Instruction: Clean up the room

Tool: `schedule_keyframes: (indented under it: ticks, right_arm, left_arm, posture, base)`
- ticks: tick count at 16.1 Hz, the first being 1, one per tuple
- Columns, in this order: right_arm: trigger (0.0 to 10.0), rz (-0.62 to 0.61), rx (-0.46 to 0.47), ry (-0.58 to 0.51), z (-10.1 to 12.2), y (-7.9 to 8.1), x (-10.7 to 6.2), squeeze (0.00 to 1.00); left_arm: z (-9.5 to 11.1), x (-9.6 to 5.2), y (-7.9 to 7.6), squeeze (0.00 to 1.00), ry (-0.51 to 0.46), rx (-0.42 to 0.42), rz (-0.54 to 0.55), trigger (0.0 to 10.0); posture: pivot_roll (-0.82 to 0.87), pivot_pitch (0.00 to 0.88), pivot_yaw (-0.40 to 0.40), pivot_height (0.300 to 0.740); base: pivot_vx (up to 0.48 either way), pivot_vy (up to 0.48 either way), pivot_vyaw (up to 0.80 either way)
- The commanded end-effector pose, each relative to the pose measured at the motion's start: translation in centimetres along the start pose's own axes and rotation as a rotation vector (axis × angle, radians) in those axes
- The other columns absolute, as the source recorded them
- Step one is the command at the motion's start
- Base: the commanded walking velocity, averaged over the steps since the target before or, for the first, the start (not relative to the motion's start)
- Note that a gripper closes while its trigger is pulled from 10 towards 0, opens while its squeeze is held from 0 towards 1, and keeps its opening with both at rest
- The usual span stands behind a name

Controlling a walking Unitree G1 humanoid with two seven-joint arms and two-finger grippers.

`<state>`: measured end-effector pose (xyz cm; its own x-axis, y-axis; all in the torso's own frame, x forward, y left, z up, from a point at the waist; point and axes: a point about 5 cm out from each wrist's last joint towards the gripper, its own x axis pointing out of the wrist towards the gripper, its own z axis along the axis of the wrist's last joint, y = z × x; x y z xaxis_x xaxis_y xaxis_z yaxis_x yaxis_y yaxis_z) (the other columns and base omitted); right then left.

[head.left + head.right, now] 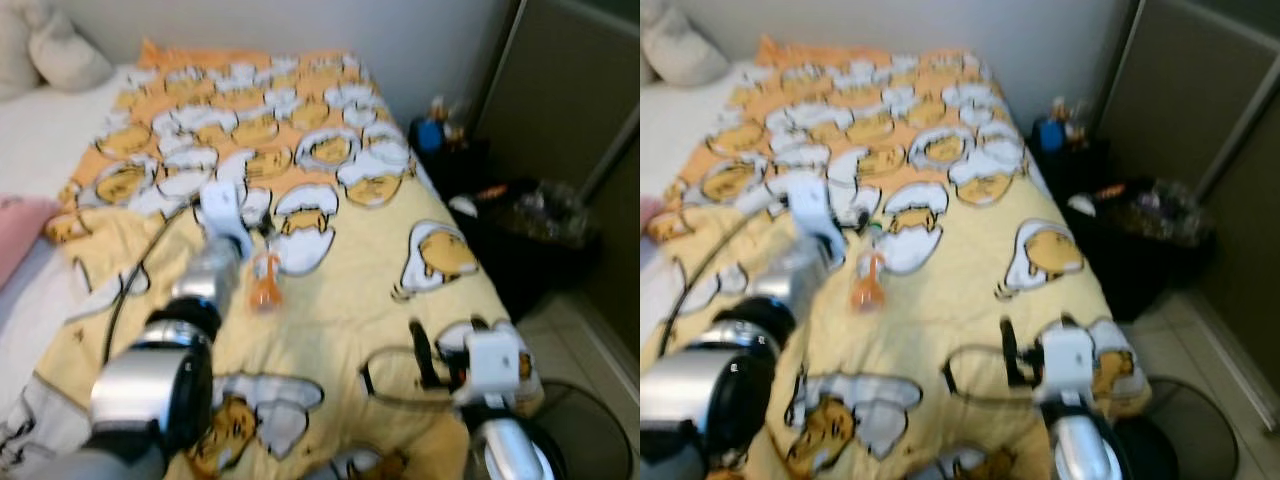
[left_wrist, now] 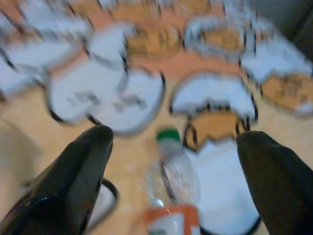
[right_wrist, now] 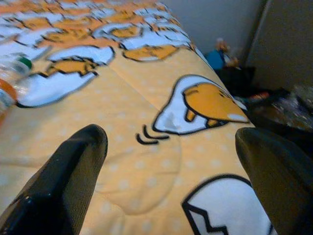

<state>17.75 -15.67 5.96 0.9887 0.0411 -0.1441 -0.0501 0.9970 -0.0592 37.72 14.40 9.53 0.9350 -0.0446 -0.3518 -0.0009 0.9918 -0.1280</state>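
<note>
Left gripper jaws spread over the bottle on the bed; soft blanket, bottle could roll off-center when closing.

The left wrist view is smeared — the bottle keeps a green cap and orange label, its lower half cut off by the picture's edge, label wording unreadable. Both eye views are soft too. The clutter in the dark bin beside the bed's right edge cannot be told apart — nor the small blue thing by the wall.
</note>
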Motion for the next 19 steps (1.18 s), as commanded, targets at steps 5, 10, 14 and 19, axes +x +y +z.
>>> schedule_keyframes:
  ticks: [5, 10, 14, 19]
  right_arm:
    - [10.0, -0.056, 0.025, 0.091, 0.2, 1.8, -5.2, 0.0]
    - [10.0, -0.062, 0.038, 0.13, 0.4, 2.7, -7.0, 0.0]
    - [10.0, -0.041, 0.03, 0.16, 0.8, 3.5, -8.3, 0.0]
    - [10.0, -0.04, 0.03, 0.162, 1.1, 3.5, -8.2, 0.0]
  left_arm:
    - [0.3, 0.1, 0.7, 0.0, -0.006, 0.106, 0.143, 10.0]
    - [0.9, 0.0, 1.9, 0.0, -0.038, 0.158, 0.166, 10.0]
    - [0.1, -0.4, 4.0, 0.0, 0.001, 0.23, 0.286, 10.0]
    - [-3.4, -0.9, 3.8, 0.0, 0.19, 0.239, 0.184, 3.0]
  posture:
    - [-0.32, 0.202, 0.096, 0.74]
    - [-0.32, 0.266, 0.113, 0.74]
    - [-0.33, 0.302, 0.104, 0.74]
    - [-0.33, 0.302, 0.105, 0.74]
  base:
    - [0.0, 0.0, 0.0]
    - [0.0, 0.0, 0.0]
    - [0.0, 0.0, 0.0]
    - [0.0, 0.0, 0.0]
